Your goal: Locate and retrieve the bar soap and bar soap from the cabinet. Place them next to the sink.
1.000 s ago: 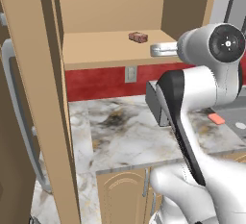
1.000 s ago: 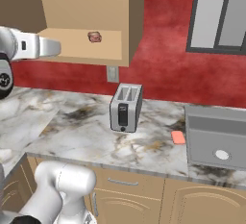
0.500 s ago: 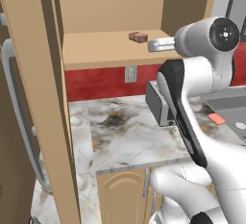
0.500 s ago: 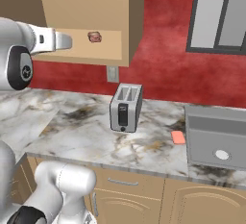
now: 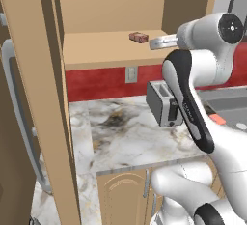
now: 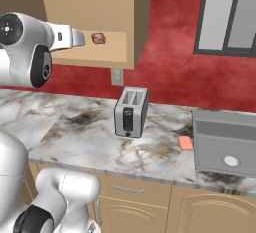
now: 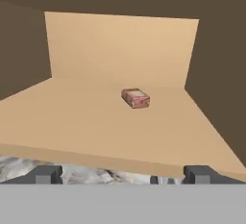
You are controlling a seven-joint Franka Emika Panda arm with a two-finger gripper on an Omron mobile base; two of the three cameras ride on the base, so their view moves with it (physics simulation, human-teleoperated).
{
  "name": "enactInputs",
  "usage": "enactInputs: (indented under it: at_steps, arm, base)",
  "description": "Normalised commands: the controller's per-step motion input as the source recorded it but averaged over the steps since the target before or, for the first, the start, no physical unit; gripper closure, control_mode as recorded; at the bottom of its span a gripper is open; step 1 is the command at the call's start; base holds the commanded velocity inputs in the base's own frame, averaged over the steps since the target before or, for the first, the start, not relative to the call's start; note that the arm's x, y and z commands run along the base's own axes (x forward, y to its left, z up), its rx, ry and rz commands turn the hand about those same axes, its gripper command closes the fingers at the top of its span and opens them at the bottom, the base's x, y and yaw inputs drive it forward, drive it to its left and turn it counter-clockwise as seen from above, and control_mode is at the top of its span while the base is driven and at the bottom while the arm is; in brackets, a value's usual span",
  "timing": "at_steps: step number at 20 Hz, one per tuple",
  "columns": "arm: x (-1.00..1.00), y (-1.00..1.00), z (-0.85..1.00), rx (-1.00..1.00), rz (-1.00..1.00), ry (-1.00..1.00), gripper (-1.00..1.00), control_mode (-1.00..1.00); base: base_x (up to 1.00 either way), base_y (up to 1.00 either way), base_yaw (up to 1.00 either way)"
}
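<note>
Left base view: reddish-brown bar soap [image 5: 138, 37] on cabinet [image 5: 101, 7] shelf, upper centre; pincer [image 5: 153, 44] just right of it, apart, finger spread unclear.
Right base view: same soap [image 6: 98, 38] upper left, pincer [image 6: 80, 38] beside it; toaster [image 6: 130, 112] centre on marble worktop [image 6: 90, 142]; pink bar soap [image 6: 185, 143] just left of sink [image 6: 224, 142].
Hand view: soap [image 7: 135, 98] centre on shelf; fingertips [image 7: 46, 174] wide apart, empty.

Blocky bar soap [image 7: 135, 98] on cabinet [image 5: 101, 50] shelf, toward right and far side, apart from walls. Gripper [image 7: 122, 174] before shelf's near edge, apart from soap. Below cabinet: counter [image 6: 90, 142], with toaster [image 6: 130, 112] on it. Sink [image 6: 225, 144] right of toaster. Flat bar soap [image 6: 185, 142] on counter between toaster and sink, just beside sink rim.
</note>
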Motion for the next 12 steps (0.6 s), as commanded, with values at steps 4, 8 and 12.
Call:
enactInputs:
  at_steps: [4,8,12]
  arm:
    - [0.31,0.0,-0.04,-0.03,0.07,0.12,-1.0,-1.0]
    - [0.35,0.0,-0.06,-0.04,0.01,0.13,-1.0,-1.0]
    - [0.37,0.0,-0.02,-0.04,0.0,0.14,-1.0,-1.0]
  base:
    - [0.0,0.0,0.0]
    - [0.0,0.0,0.0]
    - [0.0,0.0,0.0]
